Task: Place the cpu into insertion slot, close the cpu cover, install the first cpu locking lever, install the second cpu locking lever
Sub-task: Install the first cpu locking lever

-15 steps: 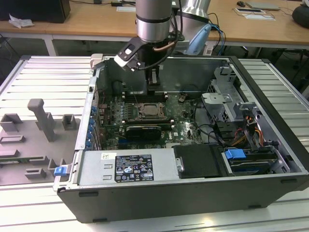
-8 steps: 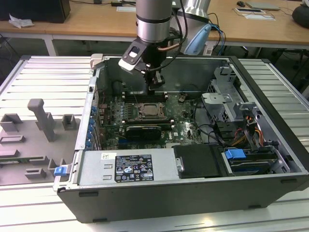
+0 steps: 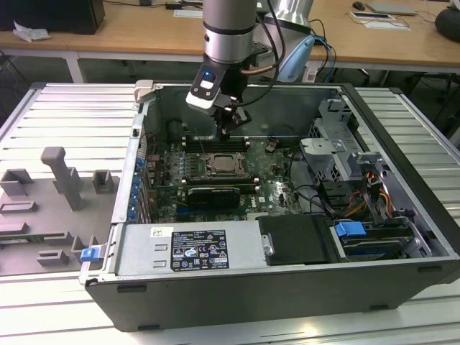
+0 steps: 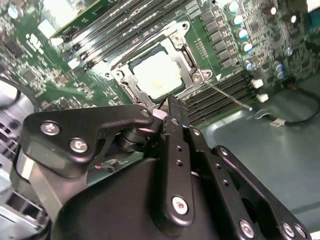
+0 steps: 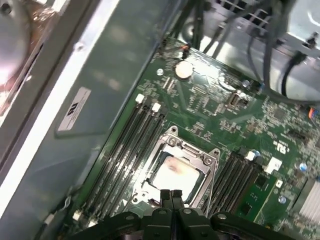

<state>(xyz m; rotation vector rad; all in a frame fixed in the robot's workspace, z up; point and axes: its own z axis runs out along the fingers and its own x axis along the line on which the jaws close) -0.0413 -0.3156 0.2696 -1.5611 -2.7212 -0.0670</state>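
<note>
The cpu (image 4: 156,74) lies flat in the insertion slot (image 3: 224,166), its pale metal top showing through the window of the cpu cover (image 4: 186,54), which is folded down over it. In the first wrist view the cpu (image 5: 175,172) sits inside the cover's silver frame (image 5: 192,148). A thin metal locking lever (image 4: 230,95) sticks out along one side of the socket. My gripper (image 3: 226,130) hangs just above the socket's edge with its black fingertips (image 5: 165,196) pressed together, holding nothing.
Rows of long memory slots (image 5: 125,145) flank the socket on both sides. A green memory module stands just in front of it. The case walls (image 3: 237,97), drive cage (image 3: 338,136) and loose cables (image 3: 316,198) hem in the board.
</note>
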